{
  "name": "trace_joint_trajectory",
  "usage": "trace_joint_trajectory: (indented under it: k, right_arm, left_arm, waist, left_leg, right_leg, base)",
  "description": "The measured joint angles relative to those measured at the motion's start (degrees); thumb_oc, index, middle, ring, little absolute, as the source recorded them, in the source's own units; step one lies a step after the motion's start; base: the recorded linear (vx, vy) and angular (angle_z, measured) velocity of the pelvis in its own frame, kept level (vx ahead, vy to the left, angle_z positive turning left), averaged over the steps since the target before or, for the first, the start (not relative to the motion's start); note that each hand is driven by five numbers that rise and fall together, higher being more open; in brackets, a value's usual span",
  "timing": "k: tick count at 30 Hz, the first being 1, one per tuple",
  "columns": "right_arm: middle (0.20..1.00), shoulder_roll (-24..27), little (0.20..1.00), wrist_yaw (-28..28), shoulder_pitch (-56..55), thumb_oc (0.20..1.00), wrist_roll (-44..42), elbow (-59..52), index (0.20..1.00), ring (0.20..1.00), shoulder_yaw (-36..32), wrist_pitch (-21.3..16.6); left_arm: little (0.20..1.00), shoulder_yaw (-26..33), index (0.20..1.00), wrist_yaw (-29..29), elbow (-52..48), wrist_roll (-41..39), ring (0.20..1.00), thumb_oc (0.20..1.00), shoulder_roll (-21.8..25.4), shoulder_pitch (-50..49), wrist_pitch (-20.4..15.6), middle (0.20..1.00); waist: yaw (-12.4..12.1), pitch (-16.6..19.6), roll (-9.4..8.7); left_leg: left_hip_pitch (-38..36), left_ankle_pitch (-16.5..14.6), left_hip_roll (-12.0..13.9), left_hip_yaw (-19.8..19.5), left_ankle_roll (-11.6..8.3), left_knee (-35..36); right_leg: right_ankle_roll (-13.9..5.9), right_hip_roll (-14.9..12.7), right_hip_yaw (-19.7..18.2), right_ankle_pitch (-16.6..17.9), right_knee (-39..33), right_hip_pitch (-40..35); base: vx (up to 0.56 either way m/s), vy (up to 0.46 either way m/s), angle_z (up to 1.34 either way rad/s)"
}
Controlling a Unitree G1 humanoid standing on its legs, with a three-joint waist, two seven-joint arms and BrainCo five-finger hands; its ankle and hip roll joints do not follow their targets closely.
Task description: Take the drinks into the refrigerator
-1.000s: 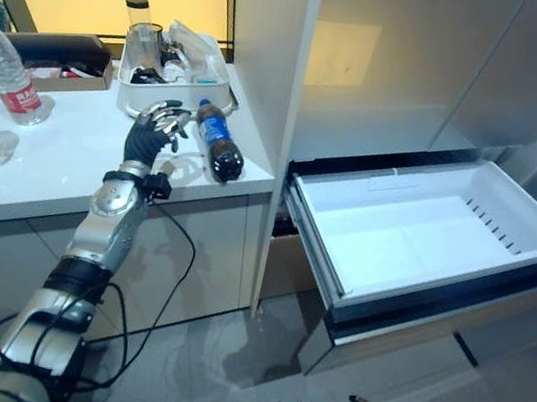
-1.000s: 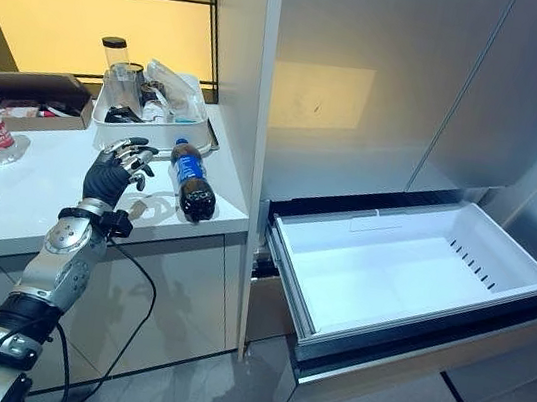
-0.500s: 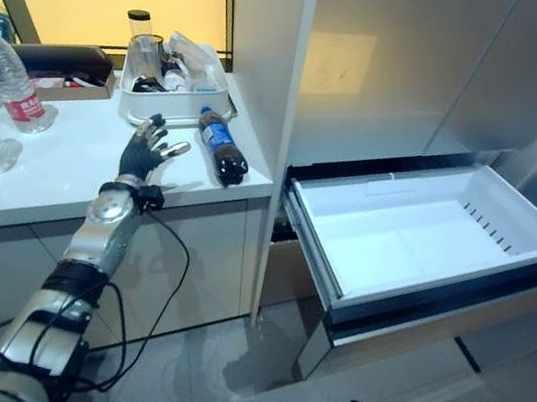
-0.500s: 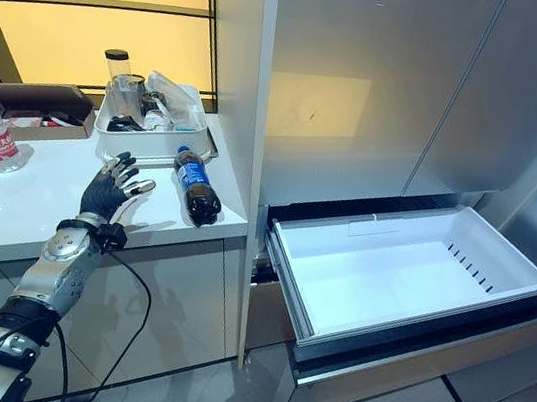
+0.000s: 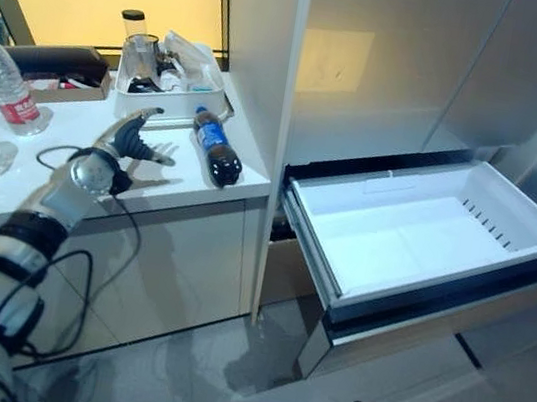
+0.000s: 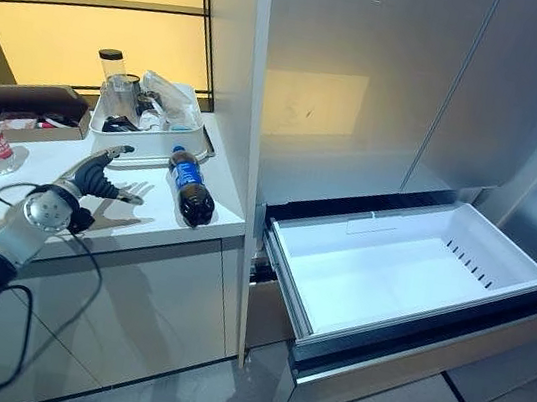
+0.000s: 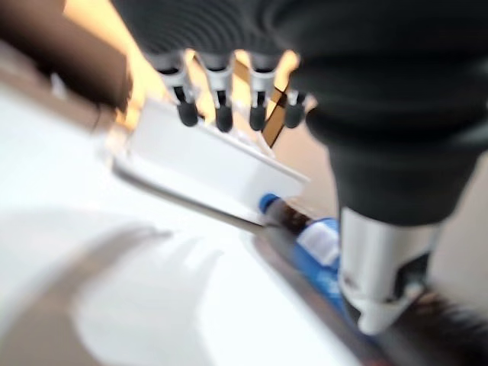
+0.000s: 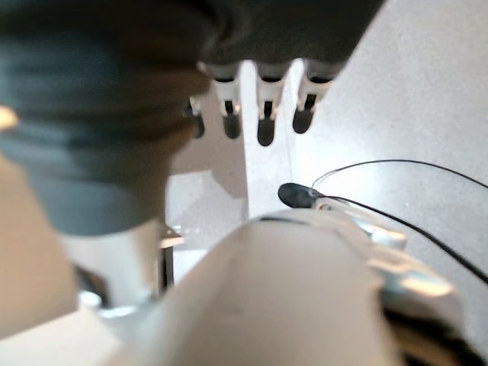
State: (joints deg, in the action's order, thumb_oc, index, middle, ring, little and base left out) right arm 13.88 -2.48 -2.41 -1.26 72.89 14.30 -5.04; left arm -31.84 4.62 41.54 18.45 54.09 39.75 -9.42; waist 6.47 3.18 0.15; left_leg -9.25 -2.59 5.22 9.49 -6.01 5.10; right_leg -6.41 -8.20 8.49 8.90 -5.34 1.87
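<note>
The left hand [image 5: 136,141] hovers low over the white bench [image 5: 51,169], fingers loosely spread, holding nothing, turned toward the cola bottle [image 5: 217,147]; the bottle lies on its side just beside it, near the bench's edge; the right hand [image 8: 259,114] hangs with fingers relaxed; the fridge drawer [image 5: 425,235] stands pulled out.

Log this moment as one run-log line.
left hand: open, over counter beside cola bottle, not touching | cola bottle: lying on counter | fridge drawer: open, nothing in it | right hand: open, idle
</note>
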Motion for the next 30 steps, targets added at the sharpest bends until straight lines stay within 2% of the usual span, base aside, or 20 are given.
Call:
trace_joint_trajectory:
  k: [4,10,13,16,18,22,30]
  right_arm:
    - [1.0,1.8,1.0,-0.3,-1.1,1.0,0.5,0.4,1.0,1.0,-0.1,-0.5]
    - [1.0,3.2,1.0,0.0,-1.3,1.0,1.7,1.6,1.0,1.0,-0.4,-0.9]
    - [1.0,3.7,1.0,0.5,-1.3,1.0,2.6,2.6,1.0,1.0,-0.4,-0.9]
    - [1.0,4.0,1.0,0.5,-1.3,1.0,2.9,3.4,1.0,1.0,-0.4,-0.9]
    - [1.0,3.1,1.0,2.9,-1.1,1.0,2.9,2.5,1.0,1.0,0.0,-0.9]
    - [1.0,3.0,1.0,3.9,-1.8,1.0,2.9,1.4,1.0,1.0,-0.1,-1.5]
    - [1.0,3.0,1.0,4.2,-2.3,1.0,2.8,2.1,1.0,1.0,-0.4,-2.1]
  left_arm:
    - [1.0,-5.2,1.0,2.4,-1.2,10.1,1.0,1.0,4.1,1.1,-3.1,1.0]
    - [1.0,-5.3,1.0,8.3,-4.2,18.5,1.0,1.0,5.8,1.1,-5.3,1.0]
    - [1.0,-10.5,1.0,8.8,-4.1,22.9,1.0,1.0,7.6,2.4,-6.1,1.0]
    - [1.0,-14.0,1.0,8.9,-3.9,25.4,1.0,1.0,7.7,4.0,-6.4,1.0]
    - [1.0,-14.3,1.0,9.4,-1.9,26.6,1.0,1.0,7.7,4.1,-7.0,1.0]
    - [1.0,-14.3,1.0,10.8,-1.6,29.2,1.0,1.0,7.7,4.2,-7.3,1.0]
    - [1.0,-18.7,1.0,11.2,-1.1,30.3,1.0,1.0,7.1,5.5,-8.3,1.0]
  waist:
    - [0.6,0.0,0.63]
    - [0.8,-0.2,0.85]
    - [1.0,-0.3,1.12]
    - [1.8,-0.5,1.43]
    - [2.4,-0.8,1.86]
    - [3.5,-0.8,1.97]
    - [3.9,-0.5,2.34]
  left_leg:
    - [0.0,-0.2,-0.1,0.8,0.16,0.3]
    - [0.0,-0.2,-0.2,1.4,-0.03,0.3]
    - [0.0,-0.2,-0.3,1.5,-0.1,0.3]
    - [0.0,-0.2,-0.3,1.6,-0.12,0.1]
    - [-0.1,-0.2,-0.3,1.7,-0.12,0.0]
    - [-0.2,-0.5,-0.4,2.9,-0.09,0.3]
    - [-0.2,-0.6,-0.8,4.8,-0.06,0.3]
  right_leg:
    - [-0.11,0.0,-0.6,-0.2,-0.2,0.2]
    - [-0.07,0.0,-1.3,0.0,-0.2,0.5]
    - [-0.12,0.0,-1.5,0.0,0.0,0.7]
    - [-0.12,0.0,-1.6,0.2,0.1,0.9]
    - [-0.11,0.0,-1.7,0.2,0.1,0.9]
    - [-0.1,0.2,-2.7,0.2,0.1,1.3]
    - [-0.11,0.3,-4.8,0.9,0.1,2.5]
  base:
    - [0.0,-0.004,-0.06]
    - [-0.01,0.005,-0.06]
    - [0.0,0.002,-0.03]
    - [0.0,0.0,0.0]
    - [0.01,0.004,-0.03]
    - [0.02,0.011,-0.13]
    - [0.01,0.024,-0.12]
